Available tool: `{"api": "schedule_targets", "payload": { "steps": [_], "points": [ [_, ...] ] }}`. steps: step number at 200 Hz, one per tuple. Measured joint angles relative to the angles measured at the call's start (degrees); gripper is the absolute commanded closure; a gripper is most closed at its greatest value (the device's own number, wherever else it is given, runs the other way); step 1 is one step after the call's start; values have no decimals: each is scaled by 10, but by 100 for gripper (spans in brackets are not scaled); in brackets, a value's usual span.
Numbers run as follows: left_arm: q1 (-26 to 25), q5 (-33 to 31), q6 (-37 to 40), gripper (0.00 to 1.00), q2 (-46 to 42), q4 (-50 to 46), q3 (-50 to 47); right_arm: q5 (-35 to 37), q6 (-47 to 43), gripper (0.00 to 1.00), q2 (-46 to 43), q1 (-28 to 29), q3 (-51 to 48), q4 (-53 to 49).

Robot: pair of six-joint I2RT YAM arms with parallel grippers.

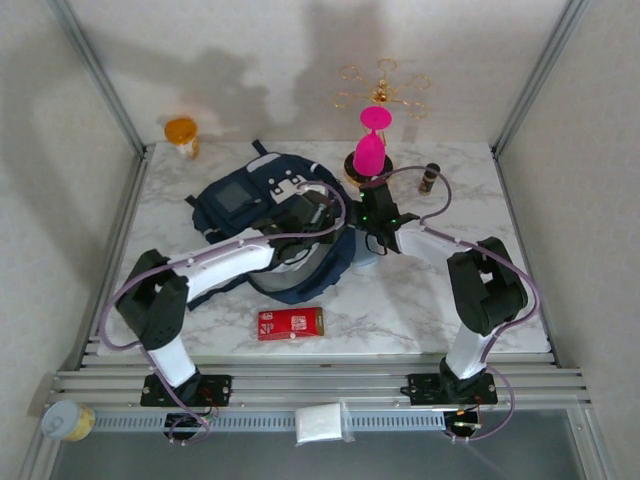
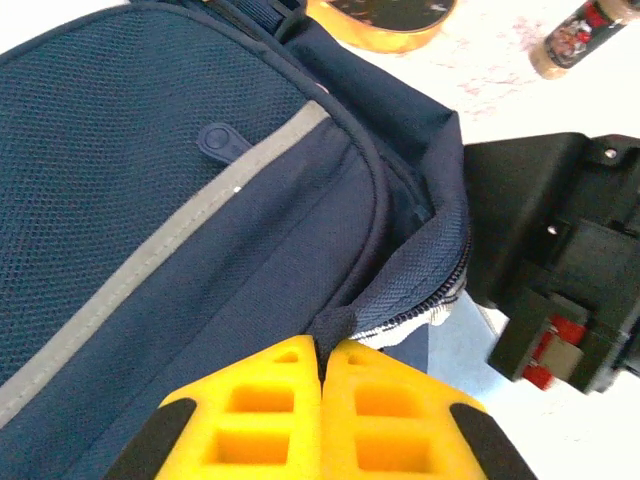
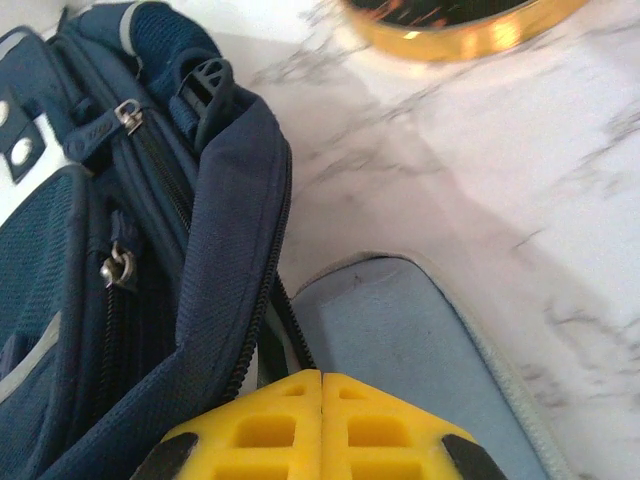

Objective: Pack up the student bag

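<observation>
The student bag (image 1: 245, 205) lies on the marble table, navy with a grey stripe (image 2: 180, 225). My left gripper (image 2: 322, 345) is shut on the fabric edge of the bag's open zip mouth (image 2: 420, 270) and reaches over the bag in the top view (image 1: 328, 225). My right gripper (image 3: 321, 375) is shut on the bag's zipper edge. It sits over the near end of a light-blue pencil case (image 3: 420, 340). The pencil case (image 1: 366, 258) lies against the bag's right side.
A red box (image 1: 291, 323) lies near the front edge. At the back stand a pink goblet (image 1: 372, 140) on a gold stand (image 1: 383, 92), a brown bottle (image 1: 429, 178) and an orange cup (image 1: 182, 133). A white packet (image 1: 320, 423) lies on the rail.
</observation>
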Motion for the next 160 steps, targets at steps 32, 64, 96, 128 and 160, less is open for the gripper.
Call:
{"api": "schedule_targets", "payload": {
  "steps": [32, 64, 96, 128, 160],
  "points": [
    [-13, -6, -27, 86, 49, -21, 67, 4, -10, 89, 0, -23, 5, -5],
    [-11, 2, -44, 37, 59, -28, 112, -4, -29, 64, -22, -33, 17, -47],
    [6, 9, -44, 33, -11, -24, 73, -10, -48, 52, -114, -33, -1, -110],
    [51, 16, -58, 30, -229, 3, -98, -5, -37, 43, -208, -7, -15, -174],
    [147, 18, -84, 30, -398, 14, -242, 26, 14, 39, -198, 131, 22, -248]
  ]
}}
